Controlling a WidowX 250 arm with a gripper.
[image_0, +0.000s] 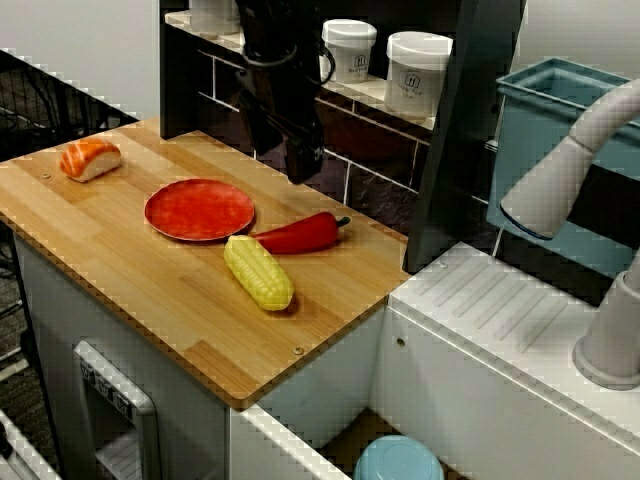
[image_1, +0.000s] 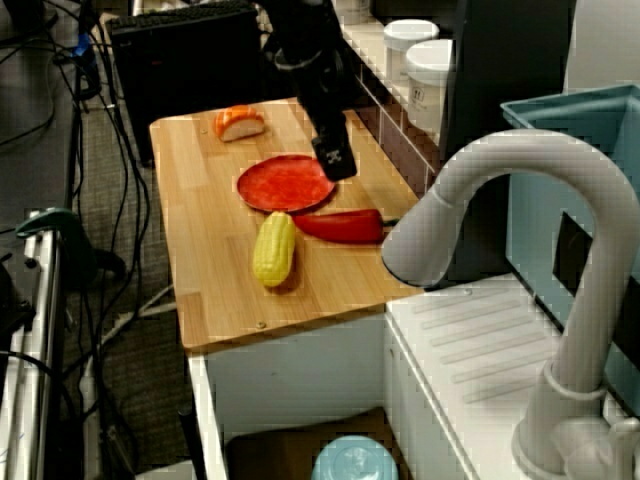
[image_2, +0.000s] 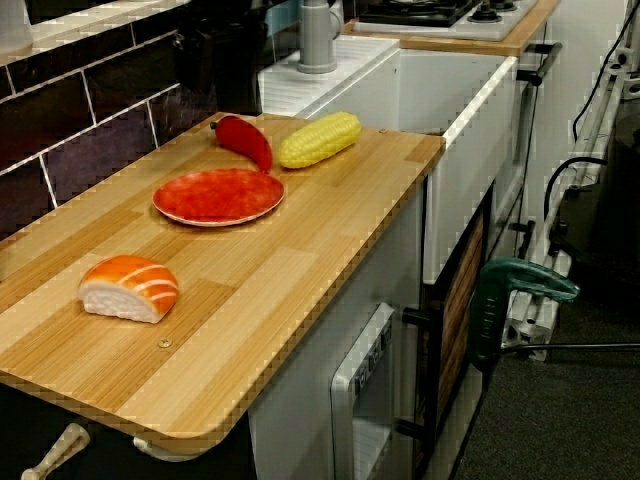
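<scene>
My black gripper (image_0: 302, 165) hangs above the back of the wooden counter (image_0: 150, 300), just behind and to the right of a red plate (image_0: 200, 209). It touches nothing and nothing shows between its fingers; their gap is too dark to read. In the side view the gripper (image_1: 336, 160) sits over the plate's (image_1: 286, 183) far rim. A red pepper (image_0: 300, 234) lies beside the plate, and a yellow corn cob (image_0: 258, 271) lies against it. A salmon sushi piece (image_0: 90, 158) rests at the left end. The low view along the counter shows plate (image_2: 218, 195), pepper (image_2: 245, 140), corn (image_2: 319, 138) and sushi (image_2: 130, 288), and the dark gripper at the top.
White jars (image_0: 418, 70) stand on a shelf behind the arm, over a dark tiled wall. A white drainboard (image_0: 500, 320), a grey faucet (image_0: 560, 180) and a teal bin (image_0: 560, 110) lie to the right. The counter's front edge drops to the floor.
</scene>
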